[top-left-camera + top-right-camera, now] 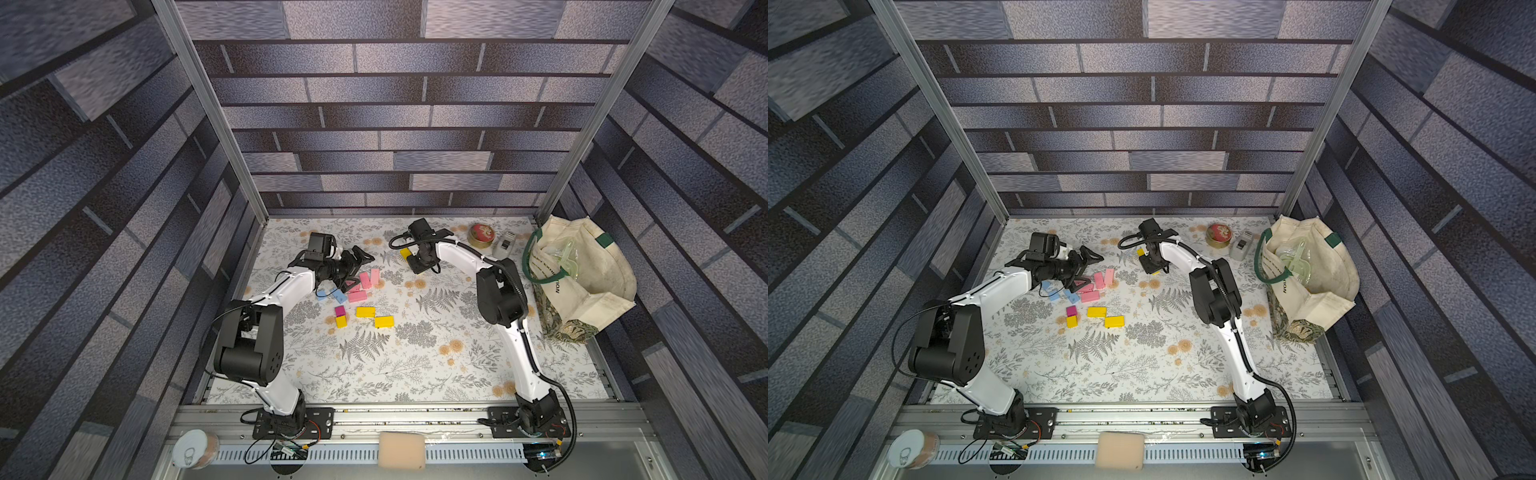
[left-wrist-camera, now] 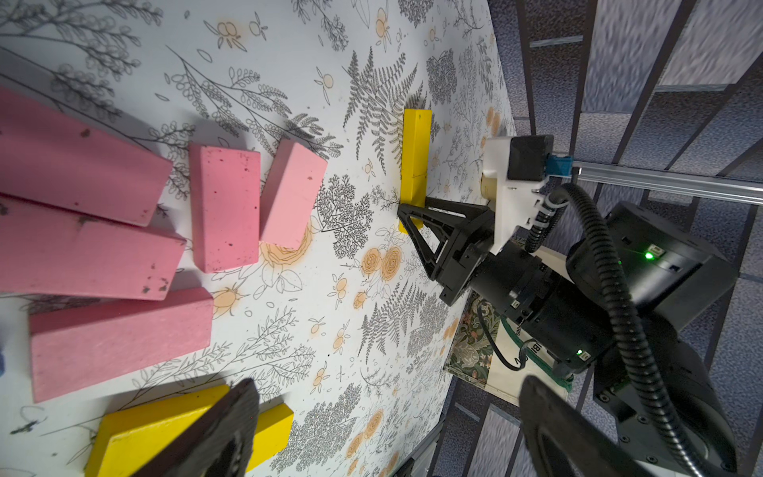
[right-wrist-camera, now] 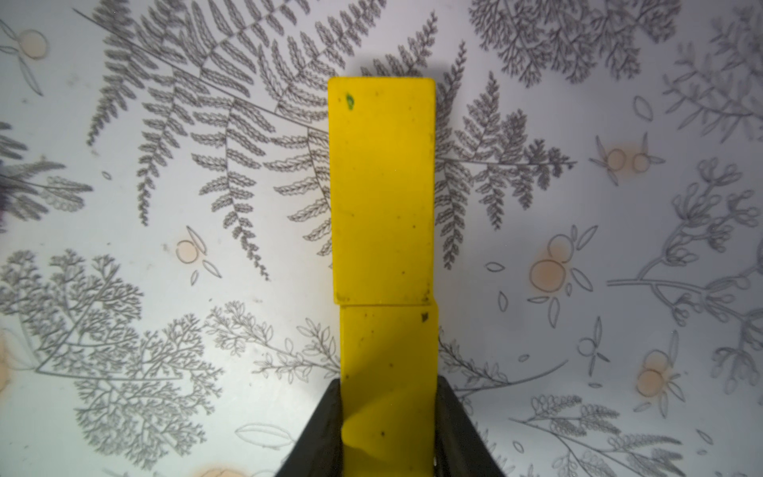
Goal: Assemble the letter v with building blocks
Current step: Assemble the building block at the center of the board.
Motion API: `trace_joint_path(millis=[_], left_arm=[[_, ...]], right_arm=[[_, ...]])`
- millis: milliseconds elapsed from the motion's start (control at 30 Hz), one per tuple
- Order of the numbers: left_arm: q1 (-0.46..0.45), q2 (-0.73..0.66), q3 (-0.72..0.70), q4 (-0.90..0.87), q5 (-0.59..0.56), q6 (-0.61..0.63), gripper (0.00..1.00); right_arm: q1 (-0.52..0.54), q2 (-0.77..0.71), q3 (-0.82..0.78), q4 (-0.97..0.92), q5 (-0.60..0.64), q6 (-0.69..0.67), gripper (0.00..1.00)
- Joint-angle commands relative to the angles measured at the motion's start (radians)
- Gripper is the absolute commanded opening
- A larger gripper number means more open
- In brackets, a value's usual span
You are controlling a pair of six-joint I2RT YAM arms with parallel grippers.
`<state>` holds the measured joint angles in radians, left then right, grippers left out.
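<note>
Yellow spares (image 1: pixel 365 311) and a magenta cube (image 1: pixel 340 311) lie loose on the desk (image 1: pixel 415 365), nearer than either arm's fingers. Pink blocks (image 1: pixel 365 280) and blue blocks (image 1: pixel 338 296) sit close below the left fingers (image 2: pixel 223 433), which stand wide and hold nothing. Farther off, the right fingers (image 3: pixel 326 425) press both sides of a yellow block (image 3: pixel 388 351). It is butted end to end with a second yellow block (image 3: pixel 383 190) just beyond their tips. One stroke of the V is probably being laid. The next move calls for letting go and lifting straight up without nudging the joint.

A robotics lab cell: aluminium frame (image 1: pixel 210 104), printed brick backdrop (image 1: pixel 395 124), rail-mounted robot arms (image 1: pixel 291 282).
</note>
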<state>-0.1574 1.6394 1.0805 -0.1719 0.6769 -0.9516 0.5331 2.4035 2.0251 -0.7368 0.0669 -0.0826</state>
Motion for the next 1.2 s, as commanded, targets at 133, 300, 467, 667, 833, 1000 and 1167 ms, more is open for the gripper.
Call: trace_joint_path(millis=[133, 300, 467, 667, 833, 1000, 1167], left_arm=[[-0.005, 0.002, 0.004, -0.016, 0.005, -0.005, 1.00], [-0.005, 0.001, 0.004, -0.017, 0.004, -0.004, 1.00], [-0.005, 0.000, 0.004, -0.017, 0.004, -0.003, 1.00], [-0.005, 0.001, 0.004, -0.017, 0.004, -0.002, 1.00], [-0.005, 0.002, 0.007, -0.023, 0.001, 0.004, 1.00], [-0.005, 0.002, 0.009, -0.029, -0.002, 0.009, 1.00], [-0.001, -0.009, 0.023, -0.063, -0.025, 0.037, 1.00]], right_arm=[[0.012, 0.036, 0.006, -0.035, 0.006, 0.010, 0.37], [0.011, 0.040, 0.014, -0.041, 0.014, 0.006, 0.37], [0.012, 0.039, 0.015, -0.041, 0.016, 0.006, 0.38], [0.011, 0.037, 0.028, -0.047, 0.015, 0.003, 0.42], [0.011, 0.024, 0.040, -0.053, 0.016, -0.003, 0.45], [0.011, 0.001, 0.038, -0.052, 0.019, -0.001, 0.51], [0.011, -0.053, 0.035, -0.043, 0.018, 0.007, 0.67]])
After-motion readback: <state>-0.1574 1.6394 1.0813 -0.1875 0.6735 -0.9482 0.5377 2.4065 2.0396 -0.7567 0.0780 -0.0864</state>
